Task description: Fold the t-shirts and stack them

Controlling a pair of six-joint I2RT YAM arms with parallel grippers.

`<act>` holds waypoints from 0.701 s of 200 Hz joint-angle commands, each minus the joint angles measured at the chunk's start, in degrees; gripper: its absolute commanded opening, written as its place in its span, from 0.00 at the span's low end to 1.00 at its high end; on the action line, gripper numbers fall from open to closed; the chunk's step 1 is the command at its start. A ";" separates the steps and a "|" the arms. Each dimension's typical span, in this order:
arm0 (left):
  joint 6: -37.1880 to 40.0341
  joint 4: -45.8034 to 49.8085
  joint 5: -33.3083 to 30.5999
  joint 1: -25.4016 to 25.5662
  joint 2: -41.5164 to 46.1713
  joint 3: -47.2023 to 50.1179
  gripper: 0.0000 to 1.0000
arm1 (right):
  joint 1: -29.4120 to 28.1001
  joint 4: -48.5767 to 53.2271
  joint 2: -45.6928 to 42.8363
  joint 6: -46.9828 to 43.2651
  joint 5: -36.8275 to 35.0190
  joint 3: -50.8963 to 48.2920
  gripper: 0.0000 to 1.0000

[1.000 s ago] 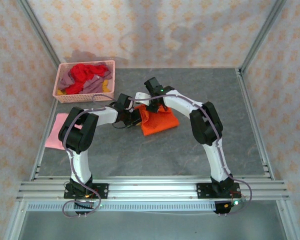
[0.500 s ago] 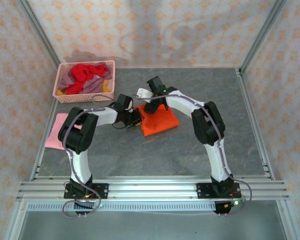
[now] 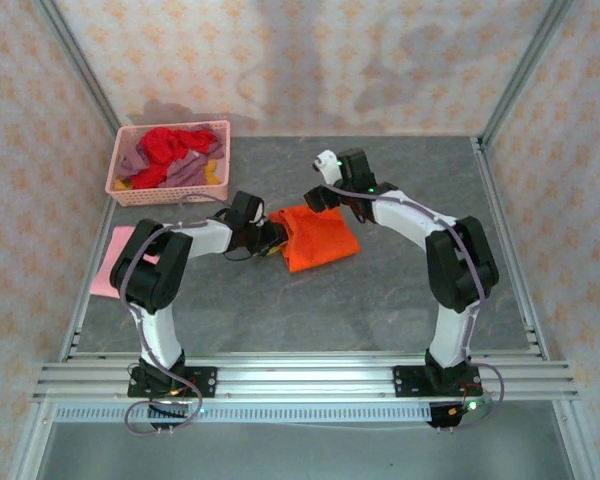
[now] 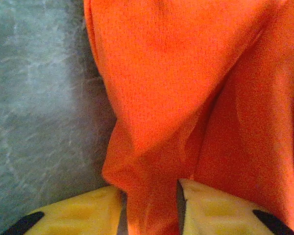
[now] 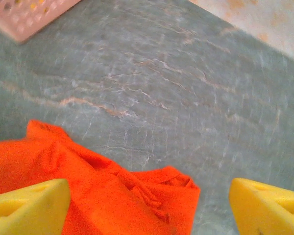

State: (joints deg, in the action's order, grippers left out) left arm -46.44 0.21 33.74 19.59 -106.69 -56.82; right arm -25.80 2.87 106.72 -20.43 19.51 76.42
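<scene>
Top external view: orange shirt (image 3: pixel 315 237) mid-frame, half folded, left gripper (image 3: pixel 268 242) straddling its edge, grip unclear, right gripper (image 3: pixel 316 197) spread empty above it; pink shirt (image 3: pixel 108 268) apparently folded at left, other shirts (image 3: pixel 170 150) wait in the basket (image 3: pixel 170 196).

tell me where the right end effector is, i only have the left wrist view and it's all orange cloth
observer: The right end effector is open and holding nothing, above the far edge of the orange t-shirt.
operator: any other shirts out on the table
observer: A light pink t-shirt lies flat at the table left edge, apart from the orange one.
operator: and the rest
observer: Red, mauve and yellow cloth is heaped in the pink basket at the far left corner.
</scene>
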 commanded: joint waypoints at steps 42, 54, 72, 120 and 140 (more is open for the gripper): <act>0.47 8.83 -7.36 -0.56 10.96 5.55 0.53 | 2.77 -2.66 -4.50 26.27 -0.19 -9.47 0.88; 0.00 9.13 -8.98 -0.68 13.72 7.16 0.57 | 2.73 -2.61 -4.03 26.84 0.36 -10.44 0.88; -0.91 8.67 -11.81 -0.85 18.45 9.99 0.65 | 2.73 -1.86 -2.91 27.64 2.45 -10.77 0.86; -0.67 10.07 -15.80 -1.05 26.25 11.38 0.84 | 2.64 2.09 1.07 28.72 6.58 -10.05 0.71; -0.76 9.75 -15.42 -1.05 26.71 11.22 0.86 | 2.43 1.87 0.73 29.64 6.46 -12.78 0.60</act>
State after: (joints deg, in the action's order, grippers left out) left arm -47.53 8.40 20.71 19.31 -80.97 -45.63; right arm -23.09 3.07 106.94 7.60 24.64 65.93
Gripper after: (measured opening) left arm 0.852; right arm 0.658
